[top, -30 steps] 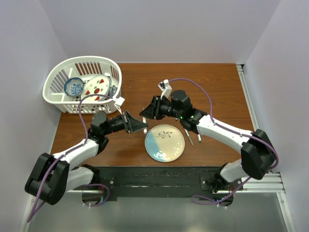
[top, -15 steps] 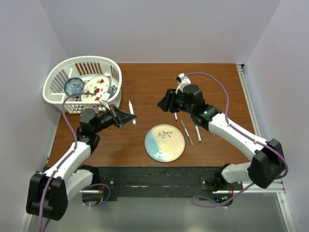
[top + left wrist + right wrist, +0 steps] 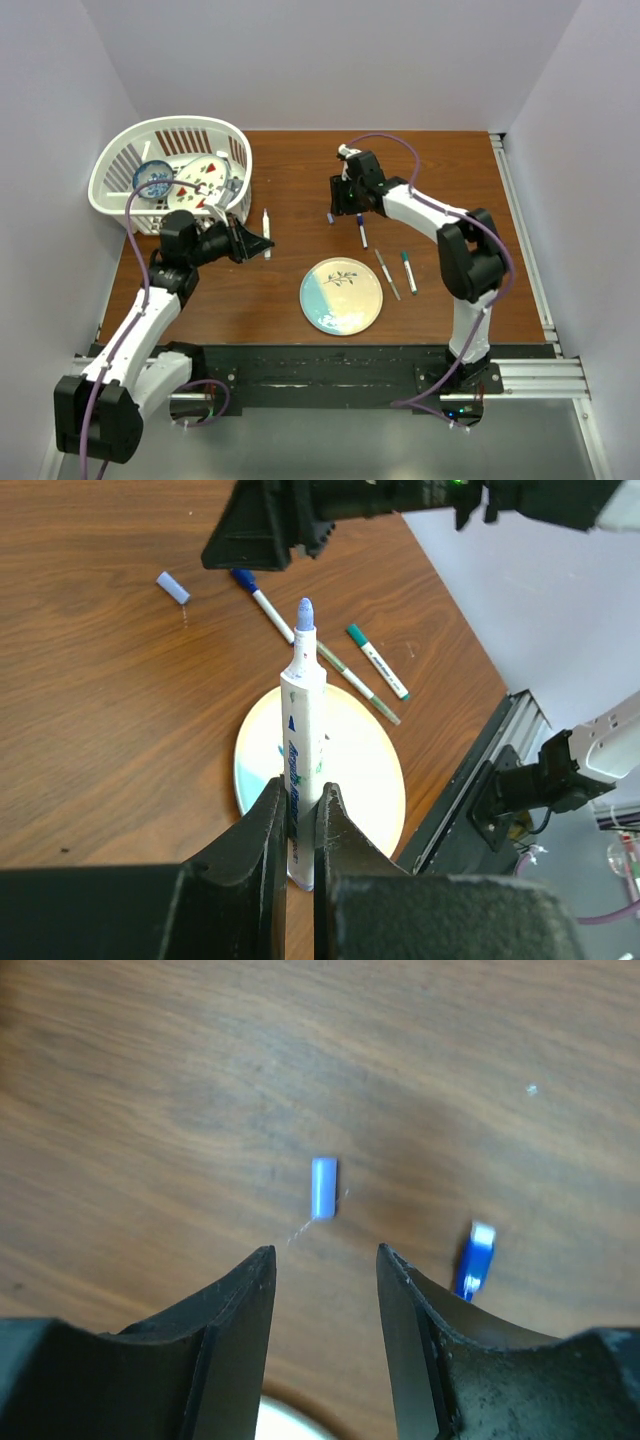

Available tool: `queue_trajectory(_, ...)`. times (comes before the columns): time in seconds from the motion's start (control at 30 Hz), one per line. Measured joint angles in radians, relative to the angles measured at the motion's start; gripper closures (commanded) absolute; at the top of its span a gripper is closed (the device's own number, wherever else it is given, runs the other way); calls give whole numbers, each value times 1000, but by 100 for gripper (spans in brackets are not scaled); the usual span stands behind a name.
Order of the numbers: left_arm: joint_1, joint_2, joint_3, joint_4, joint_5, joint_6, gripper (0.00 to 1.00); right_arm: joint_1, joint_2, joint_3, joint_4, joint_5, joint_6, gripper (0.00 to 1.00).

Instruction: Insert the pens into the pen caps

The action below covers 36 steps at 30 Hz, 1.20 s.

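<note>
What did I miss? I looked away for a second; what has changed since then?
The left gripper drew back left from above the plate, keeping its pen. The right gripper parted from it, swung toward the far side and hovers, open, over a cap. Plate, basket and loose pens stayed put.

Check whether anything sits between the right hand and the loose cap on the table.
Nothing visible. The right hand is open above the cap, which lies alone on the table just ahead of it. A blue-ended pen lies off to the side, outside that path.
</note>
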<state>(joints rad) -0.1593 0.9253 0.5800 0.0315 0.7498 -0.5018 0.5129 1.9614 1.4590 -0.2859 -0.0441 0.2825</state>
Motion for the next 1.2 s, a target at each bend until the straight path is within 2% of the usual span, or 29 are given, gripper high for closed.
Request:
queue_trajectory(0.17, 0, -51, 2, -70, -23, 56, 100, 2, 116, 120, -41, -3, -61, 52)
queue_trajectory(0.43, 0, -70, 2, -109, -43, 80, 100, 2, 192, 172, -58, -19, -98, 53)
queue_trajectory(0.97, 0, -91, 6, -129, -78, 102, 100, 23, 227, 141, 43, -214, -129, 57)
queue_trajectory(1.2, 1, -92, 7, -131, -87, 102, 100, 39, 227, 130, 38, -241, -156, 58)
